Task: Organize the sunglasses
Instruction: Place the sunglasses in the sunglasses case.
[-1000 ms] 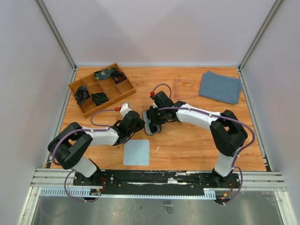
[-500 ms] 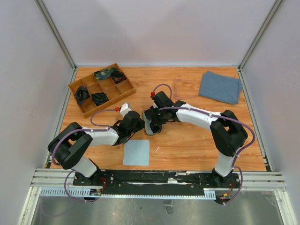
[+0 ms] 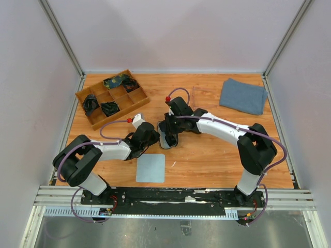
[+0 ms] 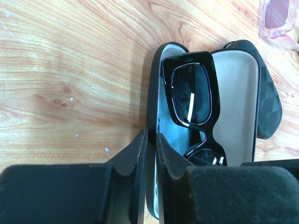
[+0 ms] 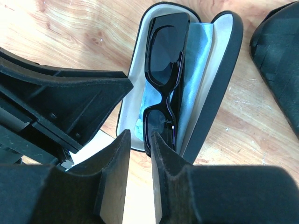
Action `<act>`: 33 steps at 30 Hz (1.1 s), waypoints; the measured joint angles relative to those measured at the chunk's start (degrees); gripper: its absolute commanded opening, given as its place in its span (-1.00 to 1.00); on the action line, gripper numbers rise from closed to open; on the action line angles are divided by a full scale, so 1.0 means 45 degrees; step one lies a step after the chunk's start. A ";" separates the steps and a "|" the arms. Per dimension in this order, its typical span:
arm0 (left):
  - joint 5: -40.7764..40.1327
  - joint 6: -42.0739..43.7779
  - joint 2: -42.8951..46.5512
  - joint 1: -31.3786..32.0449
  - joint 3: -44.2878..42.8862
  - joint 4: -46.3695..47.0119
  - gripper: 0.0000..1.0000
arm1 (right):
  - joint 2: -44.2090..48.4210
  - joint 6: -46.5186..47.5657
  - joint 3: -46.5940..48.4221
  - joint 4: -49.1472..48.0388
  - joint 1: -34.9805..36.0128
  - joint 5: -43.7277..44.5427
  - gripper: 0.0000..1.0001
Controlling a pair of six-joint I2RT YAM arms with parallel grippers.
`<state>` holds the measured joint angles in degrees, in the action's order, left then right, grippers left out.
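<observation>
Where our left pincer (image 4: pixel 150 140) bites: we see its fingers clamped on the 9 o'clock wall of the open hard case (image 4: pixel 236 107), as its own wrist view shows it.
Right pincer (image 5: pixel 140 140): fingers a narrow slit apart at the case's 6 o'clock end; we cannot tell whether they grip anything.
Black sunglasses (image 4: pixel 191 93): lying in the case on a pale blue cloth (image 5: pixel 196 60).
Pink sunglasses (image 4: pixel 278 16): on the surface (image 3: pixel 207 160), at 1 o'clock just beyond the case.
Farther out, top view: square cloth (image 3: pixel 151 168) at 6 o'clock of the case, wooden tray (image 3: pixel 121 113) at 10, folded towel (image 3: pixel 243 95) at 2.
</observation>
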<state>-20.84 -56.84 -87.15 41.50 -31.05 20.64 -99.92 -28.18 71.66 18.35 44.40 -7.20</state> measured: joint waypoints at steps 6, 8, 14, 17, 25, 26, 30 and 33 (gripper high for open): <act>0.0005 0.0000 0.0000 0.0000 0.0000 0.0000 -0.69 | -0.0024 0.0204 0.0427 0.0559 0.0170 0.0578 -0.44; 0.0005 0.0005 0.0000 0.0000 0.0000 0.0000 -0.69 | -0.0073 0.0316 0.0656 0.0826 0.0291 0.0879 -0.43; 0.0005 0.0005 0.0000 0.0000 0.0000 0.0000 -0.70 | -0.0330 0.0563 0.1035 0.1049 0.0515 0.1477 -0.40; 0.0010 0.0005 0.0000 0.0000 0.0000 0.0000 -0.70 | -0.0481 0.0607 0.1044 0.1156 0.0515 0.1642 -0.40; 0.0010 0.0010 0.0000 0.0000 0.0000 0.0000 -0.70 | -0.0661 0.0627 0.1044 0.1365 0.0515 0.2001 -0.33; 0.0010 0.0010 0.0000 0.0000 0.0000 0.0000 -0.70 | -0.0656 0.0641 0.1044 0.1375 0.0515 0.2055 -0.32; 0.0010 0.0010 0.0000 0.0000 0.0000 0.0005 -0.70 | -0.0427 0.0675 0.1044 0.1384 0.0515 0.2297 -0.20; 0.0010 0.0010 0.0000 0.0000 0.0000 0.0000 -0.70 | -0.0039 0.0680 0.1039 0.1379 0.0461 0.2317 -0.15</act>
<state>-20.80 -56.80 -87.15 41.50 -31.05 20.64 -100.09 -25.12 76.34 24.56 46.48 3.22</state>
